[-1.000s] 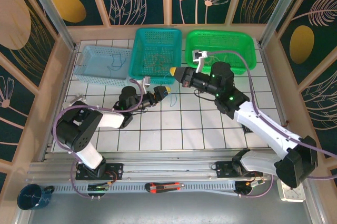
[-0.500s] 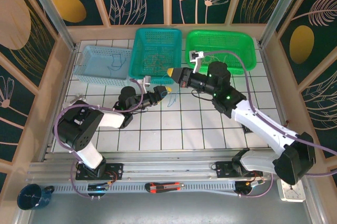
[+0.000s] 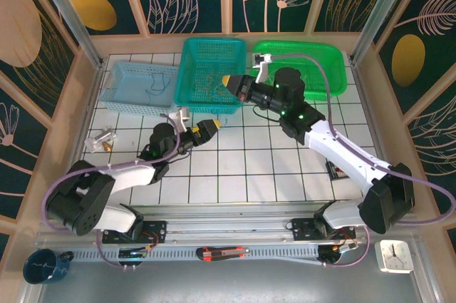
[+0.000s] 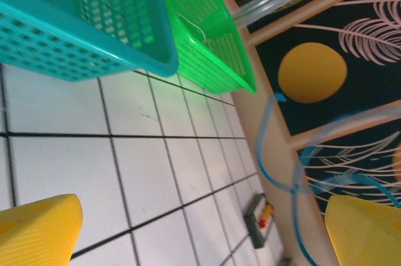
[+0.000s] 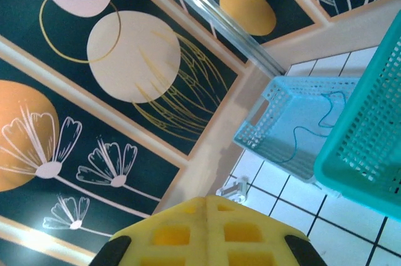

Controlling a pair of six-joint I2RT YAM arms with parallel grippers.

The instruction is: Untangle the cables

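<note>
Cables [image 3: 206,80] seem sorted per basket, brownish ones in the teal basket [image 3: 192,107], so I guess left gripper [image 3: 208,129] waits just in front, jaws apart, and right gripper [image 3: 229,82] hovers over its rim, jaws together.

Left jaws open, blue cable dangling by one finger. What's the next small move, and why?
Probably swing the left gripper toward the blue cable to grasp it. Its jaws stand open and the blue cable hangs loosely by one finger, so it could slip off. The light-blue basket holds a blue wire, so it looks like the drop spot.

3 baskets [image 3: 320,68], 2 hands [image 3: 206,130], 1 mug [image 3: 41,266]
</note>
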